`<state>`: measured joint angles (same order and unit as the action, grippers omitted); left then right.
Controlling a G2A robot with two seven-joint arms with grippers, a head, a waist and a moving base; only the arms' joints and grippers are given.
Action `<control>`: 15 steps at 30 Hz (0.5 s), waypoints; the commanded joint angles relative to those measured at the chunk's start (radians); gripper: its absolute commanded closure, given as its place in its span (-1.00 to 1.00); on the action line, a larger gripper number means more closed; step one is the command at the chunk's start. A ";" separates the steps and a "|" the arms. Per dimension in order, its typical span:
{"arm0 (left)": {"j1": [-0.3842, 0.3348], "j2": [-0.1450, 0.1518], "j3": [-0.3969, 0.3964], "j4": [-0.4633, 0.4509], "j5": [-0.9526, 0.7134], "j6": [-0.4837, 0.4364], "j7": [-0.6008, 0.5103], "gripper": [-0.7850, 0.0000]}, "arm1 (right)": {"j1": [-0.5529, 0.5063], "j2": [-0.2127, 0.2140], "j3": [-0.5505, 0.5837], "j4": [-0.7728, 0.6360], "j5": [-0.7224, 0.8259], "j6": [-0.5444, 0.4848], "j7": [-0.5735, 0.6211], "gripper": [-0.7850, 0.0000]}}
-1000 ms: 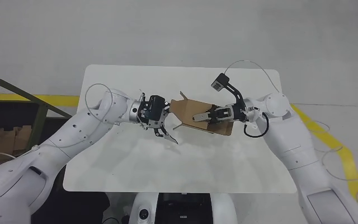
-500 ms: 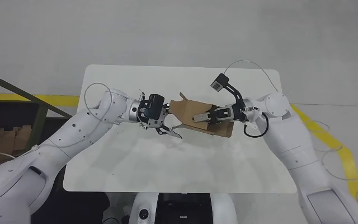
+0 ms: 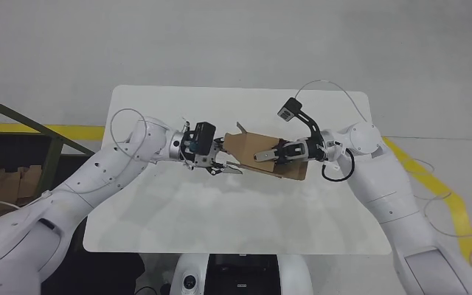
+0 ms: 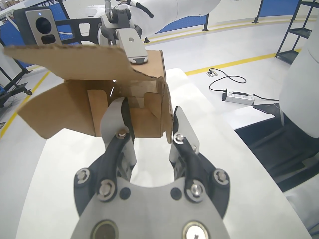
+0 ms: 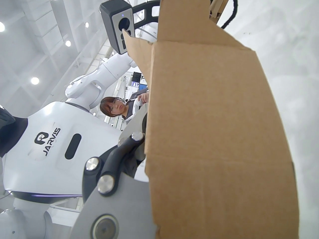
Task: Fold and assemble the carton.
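My left arm lies extended toward the table's middle, and my left gripper (image 4: 148, 107) has its fingers spread apart. My right arm comes in from the opposite side, elbow bent, with my right gripper (image 3: 259, 155) clamped on a wall of the carton (image 3: 249, 143).

Overhead camera, 2 close wrist cameras, shared carton (image 3: 247, 144)

The carton (image 5: 214, 125) hides the right pincer's (image 3: 258, 156) second finger and is cut off at the right wrist view's edge. From above, the left pincer's (image 3: 230, 169) tips, at the carton's 8 o'clock, are too small to judge contact.
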<state>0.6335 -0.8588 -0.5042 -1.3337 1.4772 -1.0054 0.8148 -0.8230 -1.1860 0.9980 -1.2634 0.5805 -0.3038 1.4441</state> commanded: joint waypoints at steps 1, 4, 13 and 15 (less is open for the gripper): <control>0.001 0.003 0.001 -0.003 -0.009 -0.004 -0.004 0.10 | 0.000 0.000 -0.001 0.001 0.000 0.000 0.001 1.00; 0.001 0.007 0.004 -0.008 -0.026 -0.007 -0.007 0.08 | 0.001 0.000 -0.002 0.001 -0.001 0.000 0.004 1.00; -0.014 0.031 0.042 -0.010 -0.106 -0.007 -0.007 0.09 | 0.000 0.001 -0.005 -0.001 -0.002 0.003 0.005 1.00; -0.021 0.036 0.048 -0.005 -0.122 -0.007 -0.007 0.11 | 0.001 0.000 -0.006 -0.002 0.000 0.002 0.007 1.00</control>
<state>0.6161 -0.8253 -0.4590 -1.3417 1.3637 -1.0123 0.8079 -0.8227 -1.1853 0.9925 -1.2647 0.5790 -0.3010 1.4504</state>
